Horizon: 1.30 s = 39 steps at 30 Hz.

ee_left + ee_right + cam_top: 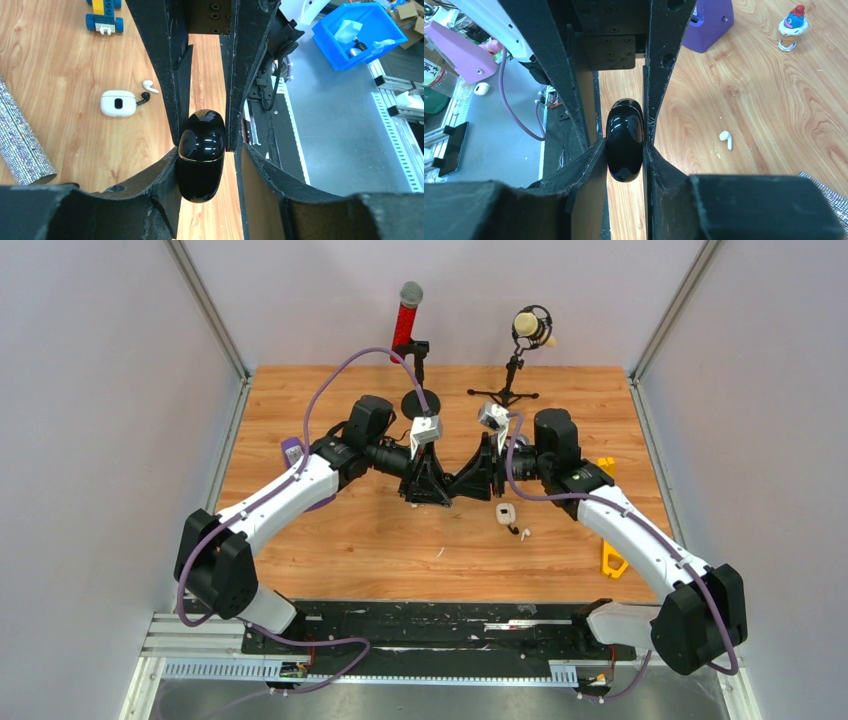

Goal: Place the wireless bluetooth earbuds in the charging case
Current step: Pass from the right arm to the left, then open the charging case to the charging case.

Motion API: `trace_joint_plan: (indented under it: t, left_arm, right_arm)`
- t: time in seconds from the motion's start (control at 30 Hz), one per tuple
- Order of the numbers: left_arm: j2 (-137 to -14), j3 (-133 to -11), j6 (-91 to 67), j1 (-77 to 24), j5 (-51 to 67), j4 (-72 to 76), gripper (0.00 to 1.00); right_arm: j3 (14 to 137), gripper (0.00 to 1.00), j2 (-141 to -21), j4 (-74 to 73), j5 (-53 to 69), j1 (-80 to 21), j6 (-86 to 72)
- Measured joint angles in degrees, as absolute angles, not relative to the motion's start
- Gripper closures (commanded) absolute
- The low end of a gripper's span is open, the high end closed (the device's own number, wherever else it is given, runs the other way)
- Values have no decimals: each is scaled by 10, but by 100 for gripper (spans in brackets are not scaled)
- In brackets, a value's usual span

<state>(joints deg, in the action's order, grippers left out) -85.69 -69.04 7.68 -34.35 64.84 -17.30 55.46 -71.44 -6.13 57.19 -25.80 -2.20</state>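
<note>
Right gripper (624, 146) pinches the glossy black charging case (624, 165) at table centre, left gripper (206, 150) narrow around it, bite unclear; looks slick and hard, so grip its broad flanks, white earbud (525, 533) at four o'clock

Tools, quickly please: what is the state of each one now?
Left tool: open around the black case, gap on one side.
Right tool: closed on the case.
</note>
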Motion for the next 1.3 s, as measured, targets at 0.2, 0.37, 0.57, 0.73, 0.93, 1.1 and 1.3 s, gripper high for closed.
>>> trace_joint_plan:
  t: [0.2,0.37,0.57,0.73,0.93,1.1,1.3]
  left_arm:
    - [-857,-690,72,-342,649,-173,58]
    - [-857,-690,67,-341,649,-168,68]
    - [-857,-689,62,-341,653,-163,79]
    - [-857,-689,60,-341,654,-160,81]
    - [-857,-685,61,-343,662,-153,81]
    - [-854,-676,68,-345,667,-152,82]
    - [-840,-662,85,-345,670,-155,83]
  right_arm:
    - [555,98,-714,-59,585,-258,-25]
    - [555,96,-714,-54,595,-258,-29]
    - [554,92,-714,-52,601,-257,-30]
    - [554,63,-714,-50,604,-257,-30]
    - [554,43,-714,-50,601,-256,-29]
    - [555,36,-708,-57,594,-252,-25]
    - [555,34,-690,-64,590,-237,-20]
